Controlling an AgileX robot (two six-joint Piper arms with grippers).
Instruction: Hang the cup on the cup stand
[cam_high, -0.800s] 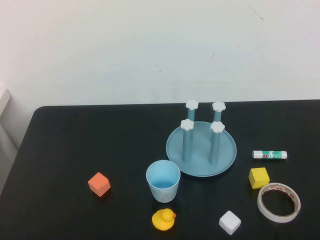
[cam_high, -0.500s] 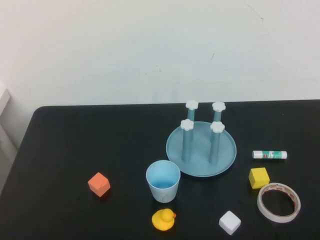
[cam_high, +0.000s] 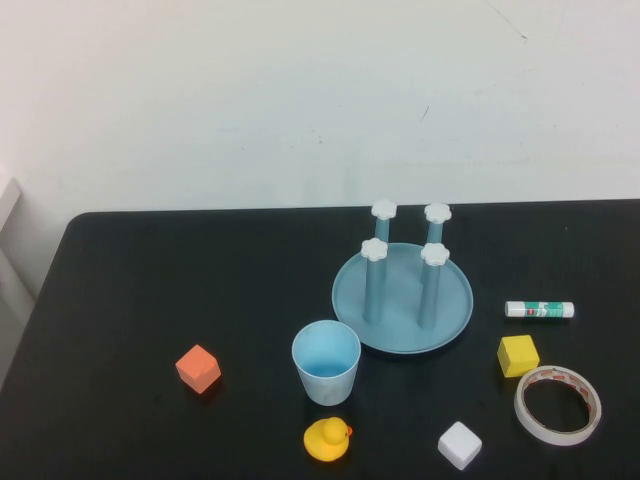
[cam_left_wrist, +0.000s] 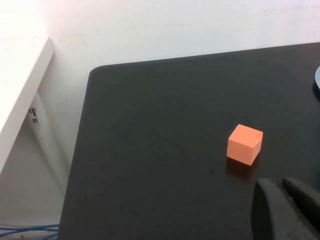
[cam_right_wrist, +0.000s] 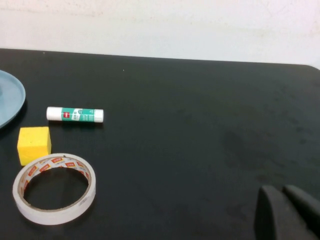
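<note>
The light-blue cup (cam_high: 326, 361) stands upright, mouth up, on the black table, just in front and left of the cup stand (cam_high: 402, 297). The stand is a round blue dish with four upright posts topped by white flower caps. Its rim edge shows in the right wrist view (cam_right_wrist: 9, 102). My left gripper (cam_left_wrist: 283, 190) is shut and empty, over the table near the orange cube. My right gripper (cam_right_wrist: 283, 195) is shut and empty over bare table at the right. Neither gripper shows in the high view.
An orange cube (cam_high: 198, 368) lies at the left. A yellow duck (cam_high: 327, 439) and a white cube (cam_high: 459, 445) lie in front. A glue stick (cam_high: 539, 310), a yellow cube (cam_high: 518, 355) and a tape roll (cam_high: 558, 404) lie at the right.
</note>
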